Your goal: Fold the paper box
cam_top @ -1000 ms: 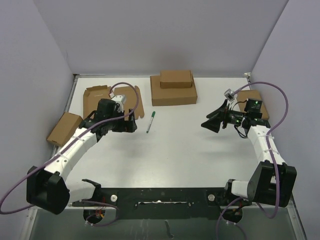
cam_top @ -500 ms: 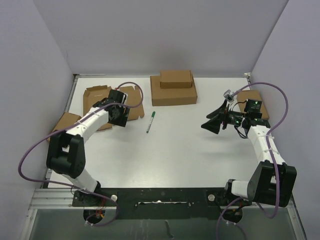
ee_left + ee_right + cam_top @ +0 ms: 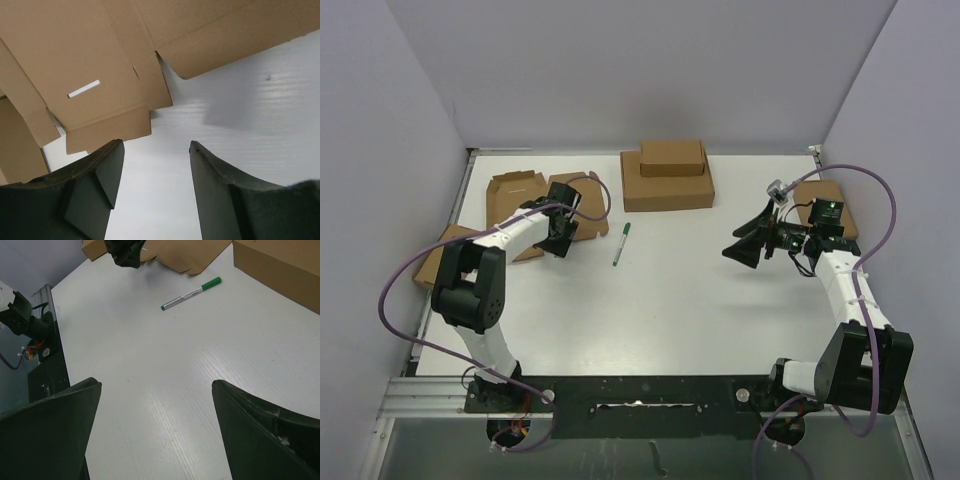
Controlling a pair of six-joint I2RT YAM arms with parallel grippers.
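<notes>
Right, this looks like step one of the fold: getting a first hold on a flap. The paper box [image 3: 515,190] lies flat and unfolded in the upper left of the top view, on the bench [image 3: 670,310], w/ flaps and tabs spread out and nothing raised yet.

My left tool [image 3: 155,150] is at the blank's lower right edge in that view. From its own wrist cam the jaws stand partway apart w/ only bare bench btwn them. The cardboard fills the upper part of the frame, a short flap sits just above the left finger, and a small tab is near centre. No contact that I can see; how high I hang over the bench I can't tell.

My right tool [image 3: 745,240] is at the right of the top view, well apart from the box, w/ jaws wide and nothing in them. A green pen [image 3: 621,243] lies btwn the two tools, just right of the blank. The stacked boxes [image 3: 667,185] at upper centre aren't mine to touch.

Next move, as I judge it: get one finger under that near flap and the other over it, then pinch, i.e. come in low and shallow since the sheet is thin and lies flat. Risk is prob. shoving the whole blank along instead of lifting the flap. The right tool may need to come over and pin it down.
</notes>
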